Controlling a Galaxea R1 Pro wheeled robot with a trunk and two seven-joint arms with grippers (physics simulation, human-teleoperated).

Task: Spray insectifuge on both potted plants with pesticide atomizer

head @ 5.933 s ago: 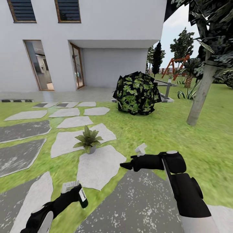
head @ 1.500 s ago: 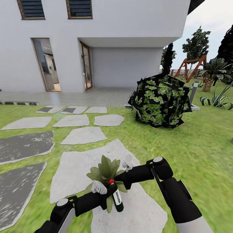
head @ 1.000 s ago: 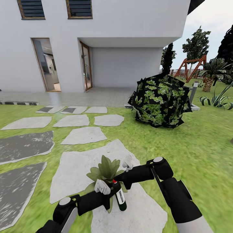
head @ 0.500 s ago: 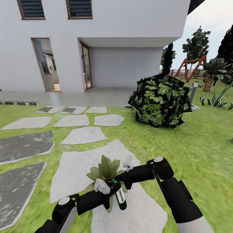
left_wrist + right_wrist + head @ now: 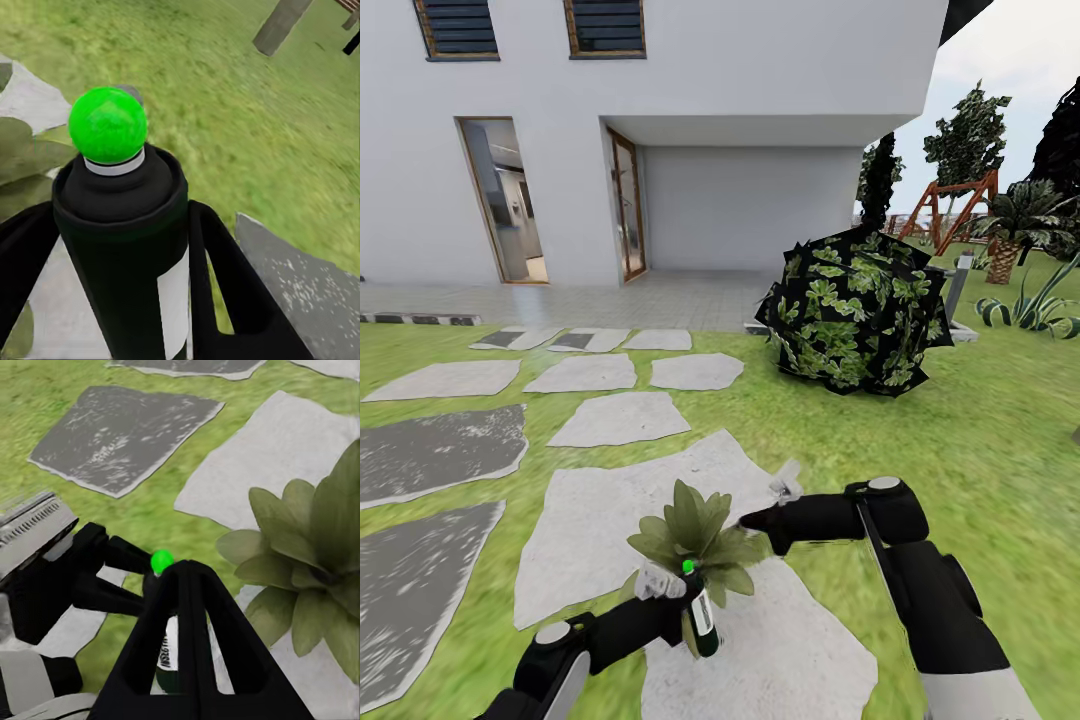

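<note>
My left gripper (image 5: 682, 592) is shut on the pesticide atomizer (image 5: 703, 622), a black bottle with a white label. Its tip (image 5: 107, 124) glows green, and black fingers (image 5: 225, 285) press both sides of the body. The bottle stands upright at the near side of a potted plant (image 5: 695, 528), its tip clear of the front leaves. That plant, a rosette of pointed green leaves, sits on a pale stepping stone (image 5: 590, 530). My right gripper (image 5: 752, 519) is shut with nothing in it, just right of the plant (image 5: 307, 570). The second potted plant is out of view.
A big dark round bush (image 5: 855, 310) stands on the lawn ahead to the right. Beyond it are a grey bollard lamp (image 5: 958, 280), a striped agave (image 5: 1040, 305) and a swing frame (image 5: 950, 205). Stepping stones (image 5: 620, 418) lead to the white house and its doorway (image 5: 505, 200).
The atomizer's tip has turned from red to green. My left gripper has dropped a little with the bottle. The right arm has drawn back to the right, away from the plant.
</note>
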